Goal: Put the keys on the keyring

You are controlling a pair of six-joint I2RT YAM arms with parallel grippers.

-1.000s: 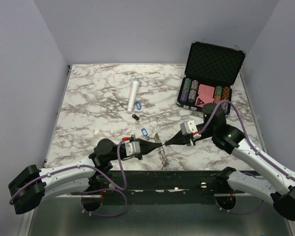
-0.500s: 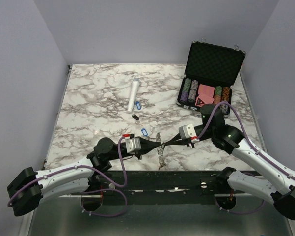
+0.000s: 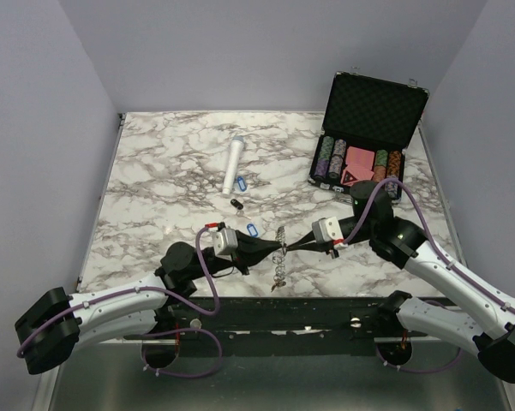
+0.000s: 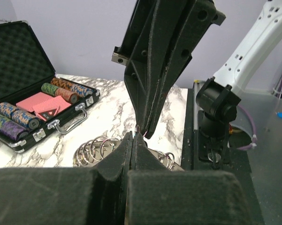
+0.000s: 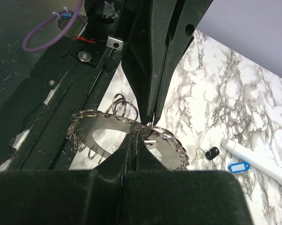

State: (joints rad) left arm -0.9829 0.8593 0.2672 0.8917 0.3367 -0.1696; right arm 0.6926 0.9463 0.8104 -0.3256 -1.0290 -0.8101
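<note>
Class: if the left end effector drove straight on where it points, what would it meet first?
Probably the keyring pinched at its tips, then almost at once the right end effector facing it.

— Surface?
— Desk (image 3: 154, 188), white marble pattern with grey veining; lilac walls on three sides.
— Loose items?
— One white cylinder (image 3: 234, 165), lying flat toward the back.
— Containers?
— One black case (image 3: 373, 107), far right, foam-lined lid raised. Contents: poker chips (image 3: 332, 158) in rows, red cards (image 3: 358, 159) between them.
</note>
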